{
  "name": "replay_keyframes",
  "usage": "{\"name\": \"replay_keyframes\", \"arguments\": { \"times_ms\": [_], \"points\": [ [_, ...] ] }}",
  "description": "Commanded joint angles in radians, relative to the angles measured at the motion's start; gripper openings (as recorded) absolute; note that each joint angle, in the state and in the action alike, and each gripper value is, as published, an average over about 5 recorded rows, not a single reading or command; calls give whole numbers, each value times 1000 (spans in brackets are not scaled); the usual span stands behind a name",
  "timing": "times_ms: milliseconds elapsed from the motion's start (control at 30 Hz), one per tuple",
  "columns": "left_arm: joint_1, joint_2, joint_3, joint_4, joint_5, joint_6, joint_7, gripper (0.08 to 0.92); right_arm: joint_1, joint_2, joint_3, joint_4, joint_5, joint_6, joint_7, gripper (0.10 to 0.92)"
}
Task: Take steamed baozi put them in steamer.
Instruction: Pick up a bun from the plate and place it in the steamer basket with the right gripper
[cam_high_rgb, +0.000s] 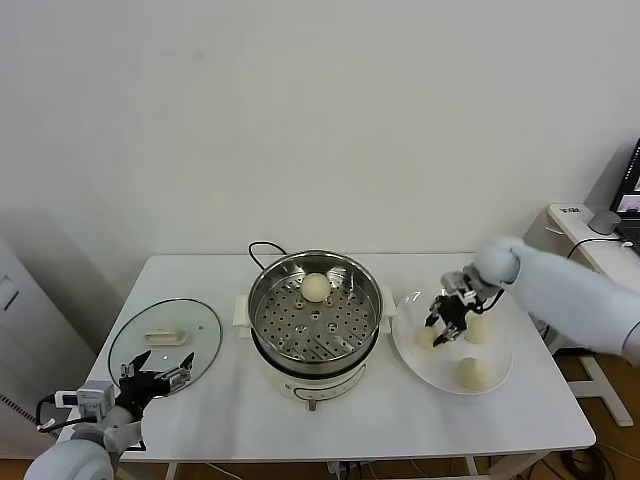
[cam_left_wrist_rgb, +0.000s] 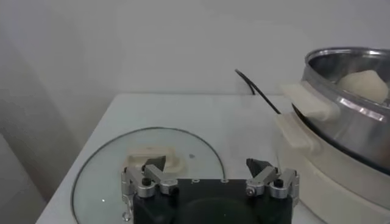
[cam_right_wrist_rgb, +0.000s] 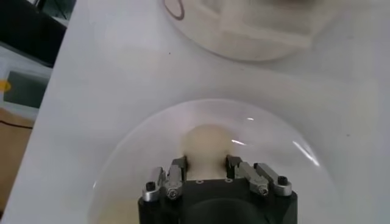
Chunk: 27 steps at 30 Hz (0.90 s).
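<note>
I see a white desk (cam_high_rgb: 400, 420) against a plain pale wall, and at its centre the steamer (cam_high_rgb: 315, 318) already holds one steamed baozi (cam_high_rgb: 315, 287) at twelve o'clock on its perforated tray, with the glass lid (cam_high_rgb: 165, 343) at nine o'clock and the white plate (cam_high_rgb: 500, 385) at three o'clock carrying three more. My right gripper (cam_high_rgb: 445, 322) is clamped on the plate's near-steamer bun (cam_right_wrist_rgb: 209, 146); I judge it light, soft and easily dented, best pinched gently across its widest middle. My left gripper (cam_left_wrist_rgb: 210, 176) hangs spread apart over the lid, idle.
</note>
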<state>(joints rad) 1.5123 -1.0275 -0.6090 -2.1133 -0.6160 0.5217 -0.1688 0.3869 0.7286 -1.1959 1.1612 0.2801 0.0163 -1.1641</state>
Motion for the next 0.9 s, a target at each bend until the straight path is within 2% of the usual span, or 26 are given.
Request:
{"name": "replay_keyframes", "arguments": {
  "times_ms": [33,267,467,667,900],
  "points": [
    [0,-1,2,-1,0,1,0,823,382,-57,-268,127,233,-51,-28,421],
    [-5,3,6,3,-1,0,0,823,620,-5,-375,193,460,-157,-16,422],
    [-13,0,14,3,-1,0,0,823,595,89,-316,261,669,-261,125,424],
    [-14,2,15,1,-1,1,0,823,451,185,-235,297,747,-314,275,424],
    [-15,-2,17,0,0,3,-1,823,293,297,-196,259,753,-333,378,424]
  ]
}}
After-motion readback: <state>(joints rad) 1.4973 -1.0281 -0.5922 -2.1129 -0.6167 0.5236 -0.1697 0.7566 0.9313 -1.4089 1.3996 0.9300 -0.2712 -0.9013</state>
